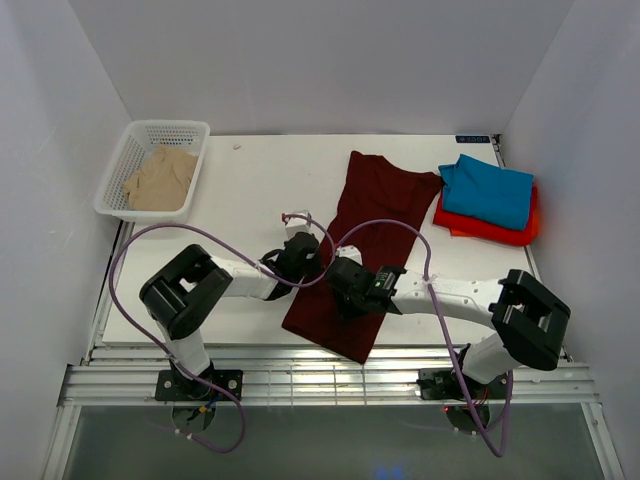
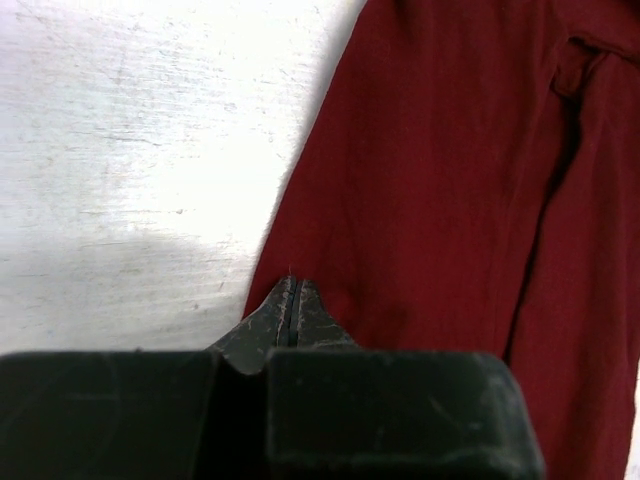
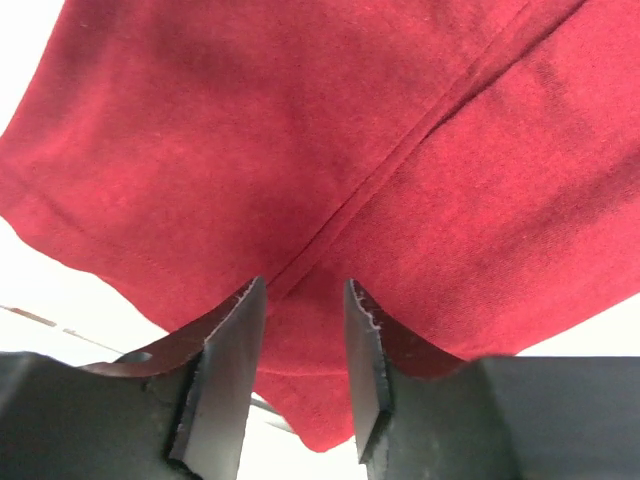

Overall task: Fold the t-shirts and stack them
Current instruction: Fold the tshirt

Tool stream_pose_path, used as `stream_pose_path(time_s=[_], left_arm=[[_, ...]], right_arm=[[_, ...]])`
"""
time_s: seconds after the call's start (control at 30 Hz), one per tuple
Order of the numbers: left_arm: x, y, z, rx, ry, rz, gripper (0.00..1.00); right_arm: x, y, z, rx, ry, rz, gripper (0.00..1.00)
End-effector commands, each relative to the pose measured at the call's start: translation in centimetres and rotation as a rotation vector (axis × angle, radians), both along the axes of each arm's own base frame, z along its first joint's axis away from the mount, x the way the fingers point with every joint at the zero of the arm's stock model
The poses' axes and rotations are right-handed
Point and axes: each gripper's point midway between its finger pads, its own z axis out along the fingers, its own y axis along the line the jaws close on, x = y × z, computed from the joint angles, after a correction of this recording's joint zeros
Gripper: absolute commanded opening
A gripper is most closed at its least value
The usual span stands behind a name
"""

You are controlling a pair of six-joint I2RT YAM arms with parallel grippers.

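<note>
The dark maroon t-shirt (image 1: pixel 372 210) lies on the white table as a long strip, narrowed lengthwise, running from the back centre to the front edge. My left gripper (image 1: pixel 306 256) sits at the strip's left edge, jaws shut with no cloth seen between them; in the left wrist view its tips (image 2: pixel 293 285) touch the edge of the maroon cloth (image 2: pixel 450 200). My right gripper (image 1: pixel 346 282) is open just over the strip's lower part; in the right wrist view its gripper (image 3: pixel 300 300) straddles a seam of the cloth (image 3: pixel 300 130). A folded teal-blue shirt (image 1: pixel 490 190) lies on a folded red-orange shirt (image 1: pixel 480 230) at the right.
A white mesh basket (image 1: pixel 170 127) at the back left holds the crumpled beige shirt (image 1: pixel 160 180). White walls enclose the table on three sides. Purple cables loop over both arms near the front edge.
</note>
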Motion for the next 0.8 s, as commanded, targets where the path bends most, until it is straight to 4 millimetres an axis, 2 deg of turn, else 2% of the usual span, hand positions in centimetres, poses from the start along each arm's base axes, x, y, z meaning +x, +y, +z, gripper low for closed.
stream_pose_path(time_s=[0.0,0.03,0.07,0.13,0.2,0.23,0.27,0.3,0.33,0.4,0.5,0.53,0.6,0.63,0.77], left_arm=[[-0.3,0.6,3.1,0.041,-0.06,-0.031,0.0],[-0.2,0.8,3.9,0.045,-0.083,-0.02,0.0],[-0.2,0.5,5.9,0.023,-0.121,-0.026,0.0],[-0.3,0.7,7.4,0.031,-0.155,-0.027,0.0],[-1.0,0.4,9.5,0.021,-0.195,-0.042,0.0],[-1.2,0.3,10.3,0.017,-0.213,-0.04,0.0],[-1.9,-0.1,10.6,0.013,-0.221,-0.058,0.0],[-2.3,-0.3,11.5,-0.003,-0.236,-0.071,0.0],[-2.7,-0.6,11.5,-0.006,-0.235,-0.086,0.0],[-3.5,-1.4,11.1,-0.02,-0.217,-0.129,0.0],[-4.5,-2.4,8.8,-0.014,-0.159,-0.189,0.0],[-4.9,-2.6,7.5,-0.001,-0.131,-0.201,0.0],[-6.1,-3.6,6.3,-0.001,-0.109,-0.244,0.0],[-6.9,-3.7,4.9,0.016,-0.083,-0.259,0.0],[-8.4,-3.9,2.8,0.027,-0.037,-0.273,0.0]], right_arm=[[1.5,0.0,1.2,-0.022,-0.085,-0.023,0.45],[2.0,0.1,1.8,-0.018,-0.105,-0.031,0.46],[2.3,0.1,2.1,-0.017,-0.12,-0.037,0.46],[3.1,-0.3,2.9,-0.026,-0.168,-0.066,0.45],[3.8,-1.1,3.1,-0.039,-0.195,-0.108,0.37],[4.0,-1.5,3.1,-0.046,-0.198,-0.124,0.3],[4.4,-2.3,2.8,-0.06,-0.197,-0.151,0.15],[4.6,-2.9,2.8,-0.073,-0.205,-0.174,0.09],[4.8,-3.4,2.7,-0.078,-0.206,-0.193,0.08],[5.6,-4.8,2.2,-0.097,-0.205,-0.24,0.08],[7.0,-6.4,1.9,-0.129,-0.218,-0.294,0.08],[7.5,-6.8,1.9,-0.139,-0.226,-0.305,0.08],[9.0,-7.5,2.2,-0.159,-0.251,-0.326,0.08],[10.1,-7.8,2.4,-0.156,-0.269,-0.333,0.08],[13.8,-8.6,3.0,-0.155,-0.315,-0.366,0.08]])
